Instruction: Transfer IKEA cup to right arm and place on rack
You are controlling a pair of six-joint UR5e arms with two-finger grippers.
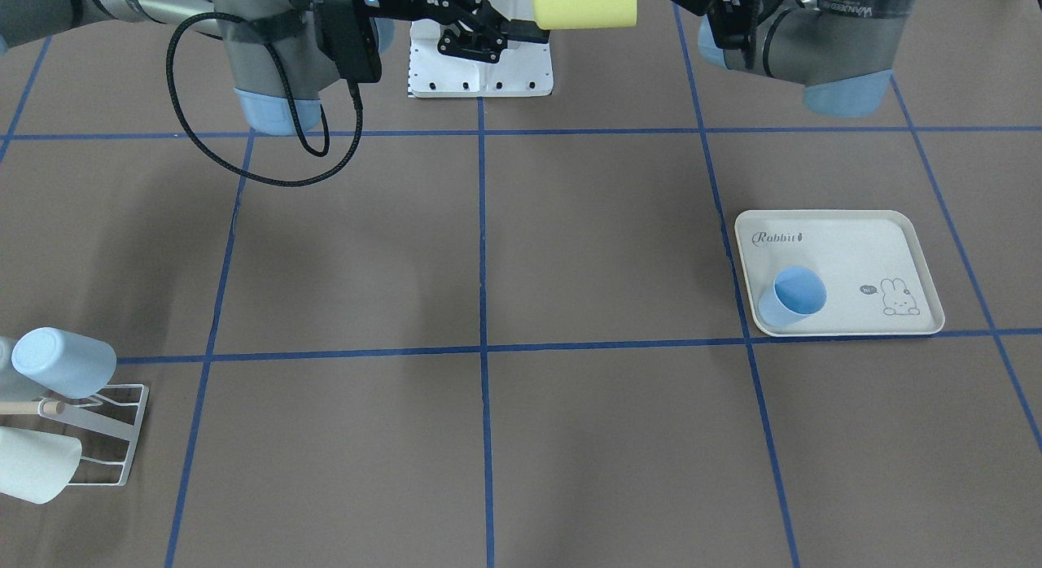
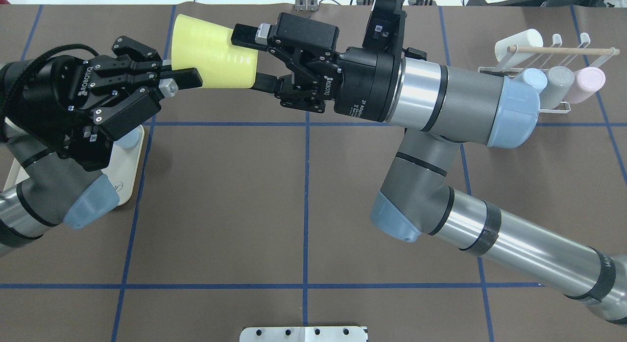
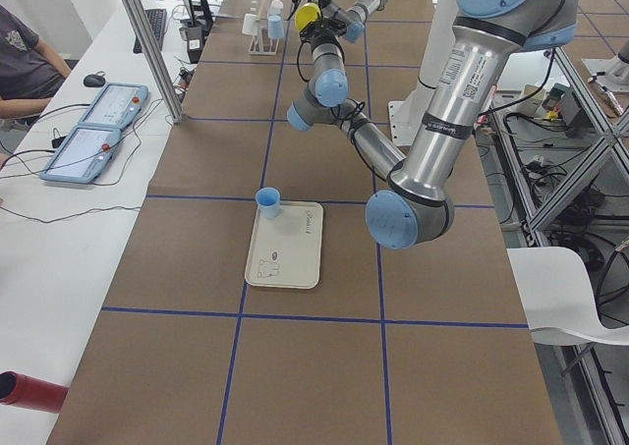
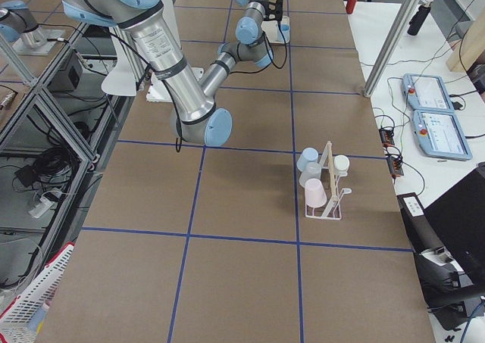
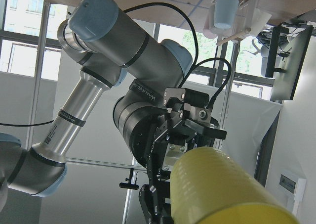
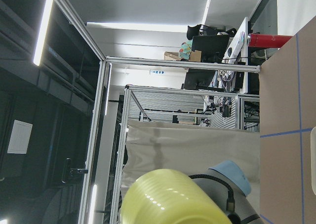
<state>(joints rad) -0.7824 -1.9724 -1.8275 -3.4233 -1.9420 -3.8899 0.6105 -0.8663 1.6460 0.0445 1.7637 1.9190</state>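
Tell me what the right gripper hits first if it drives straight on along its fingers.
The yellow cup: its narrow end sits between the fingers of the right gripper. Past it on that line, the left gripper pinches the rim. Right-finger contact is unclear.

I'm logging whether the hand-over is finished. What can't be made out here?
Overhead view: the right claw has fingers flanking the yellow cup at its narrow end, but they cover the contact, so whether it grips is unclear.
Front-facing view: the left claw is mostly cut off by the top edge, and the rack by the left edge.
Overhead view: the tray is mostly hidden under the left arm.
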